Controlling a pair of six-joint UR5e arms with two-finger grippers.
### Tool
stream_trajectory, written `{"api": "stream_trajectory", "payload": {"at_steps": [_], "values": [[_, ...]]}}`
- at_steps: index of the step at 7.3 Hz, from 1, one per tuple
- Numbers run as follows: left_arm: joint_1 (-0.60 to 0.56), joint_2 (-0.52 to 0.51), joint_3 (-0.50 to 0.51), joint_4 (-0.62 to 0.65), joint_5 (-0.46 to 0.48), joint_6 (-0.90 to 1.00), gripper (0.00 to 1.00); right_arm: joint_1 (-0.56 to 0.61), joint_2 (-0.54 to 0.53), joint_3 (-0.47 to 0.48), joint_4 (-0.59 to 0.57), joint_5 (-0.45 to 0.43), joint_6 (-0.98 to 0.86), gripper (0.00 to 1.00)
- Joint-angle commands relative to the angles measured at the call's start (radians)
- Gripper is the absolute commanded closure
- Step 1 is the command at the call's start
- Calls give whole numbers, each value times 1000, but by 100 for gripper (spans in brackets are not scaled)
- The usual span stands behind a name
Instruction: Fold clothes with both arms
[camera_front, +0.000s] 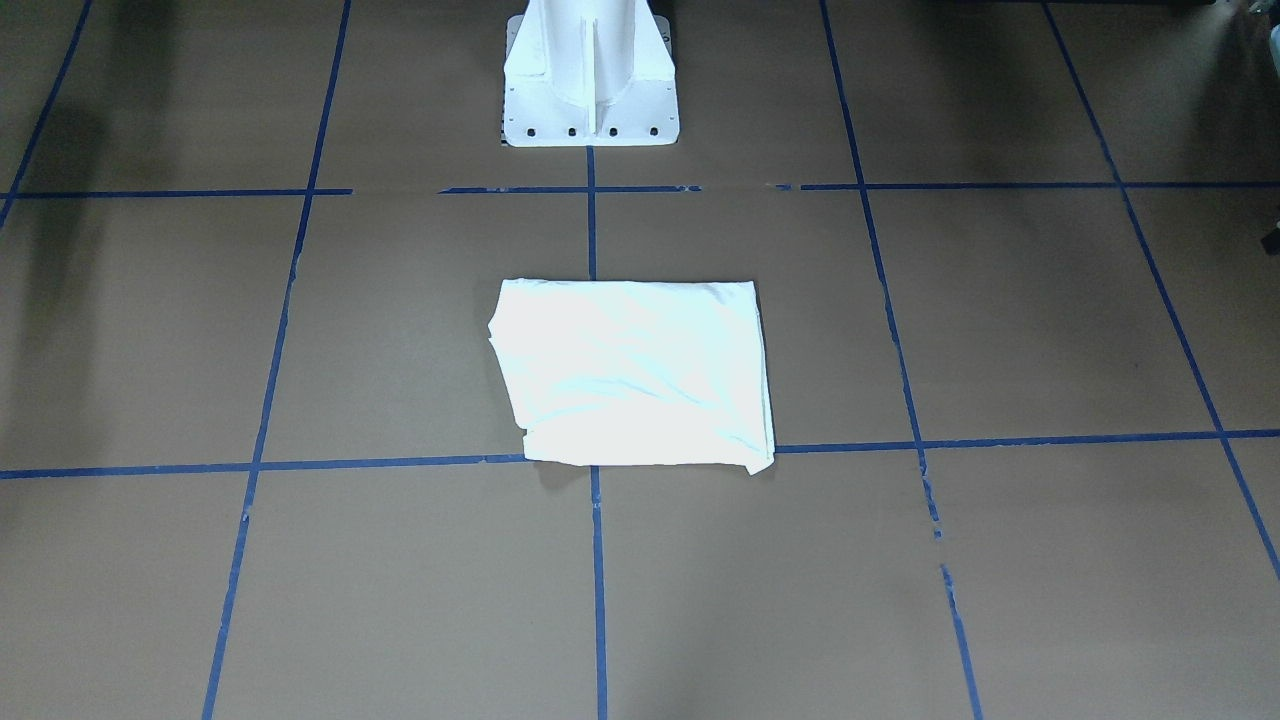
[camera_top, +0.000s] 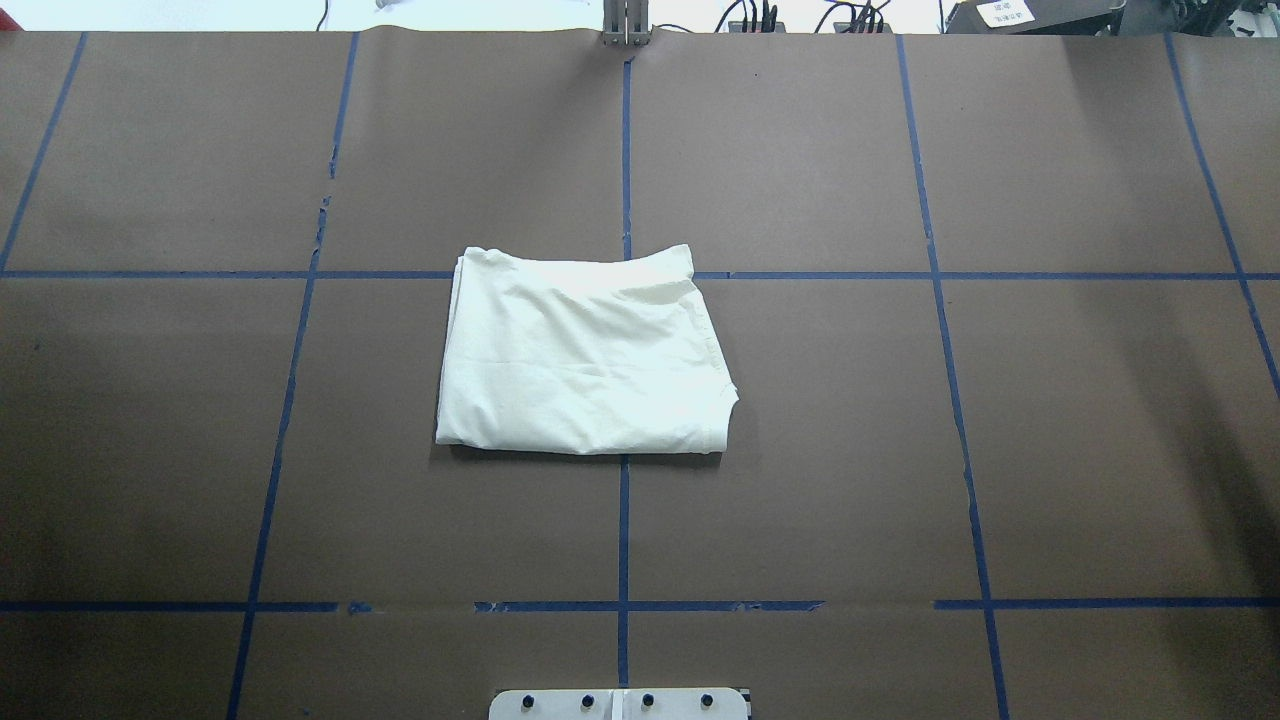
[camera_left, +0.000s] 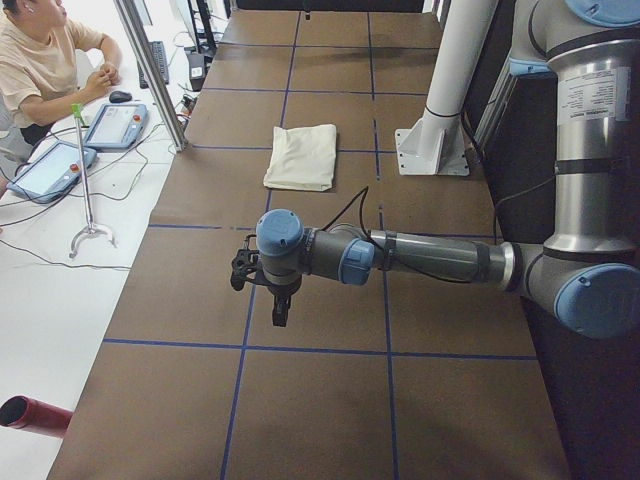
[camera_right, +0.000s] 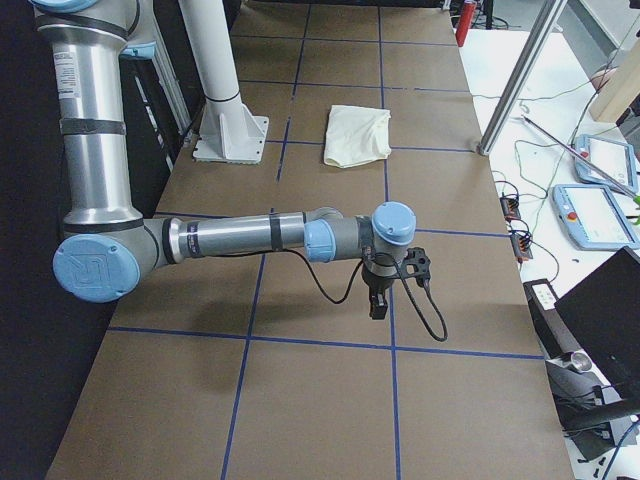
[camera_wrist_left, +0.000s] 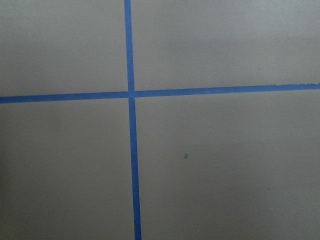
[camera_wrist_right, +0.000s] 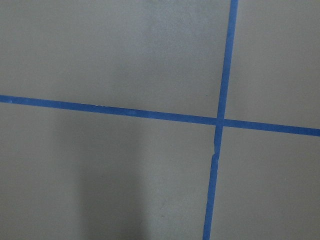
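Observation:
The cream-white shirt (camera_top: 585, 355) lies folded into a compact rectangle in the middle of the table, plain side up, no print showing. It also shows in the front-facing view (camera_front: 635, 372), the left side view (camera_left: 301, 156) and the right side view (camera_right: 357, 134). My left gripper (camera_left: 281, 312) hangs over the table's left end, far from the shirt. My right gripper (camera_right: 377, 306) hangs over the table's right end, also far from it. Both show only in the side views, so I cannot tell whether they are open or shut. Both wrist views show only bare table.
The brown table (camera_top: 900, 450) carries a grid of blue tape lines (camera_top: 623, 530). The white pedestal base (camera_front: 590, 75) stands at the robot side. An operator (camera_left: 45, 60) sits by teach pendants (camera_left: 115, 125) beyond the table's far edge. A metal post (camera_right: 520, 75) stands there too.

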Motion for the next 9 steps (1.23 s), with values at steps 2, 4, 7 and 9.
{"api": "stream_trajectory", "payload": {"at_steps": [2, 4, 7, 9], "values": [[-17, -19, 15, 17, 68, 7, 0, 0, 6, -5, 1, -1, -1, 0], [-2, -29, 27, 132, 112, 117, 0, 0, 6, -7, 0, -1, -1, 0], [-24, -124, 13, 409, 190, 246, 0, 0, 1, 4, 1, 1, -1, 0], [-26, -124, 27, 405, 187, 246, 0, 0, 1, 4, 1, 1, -1, 0]]}}
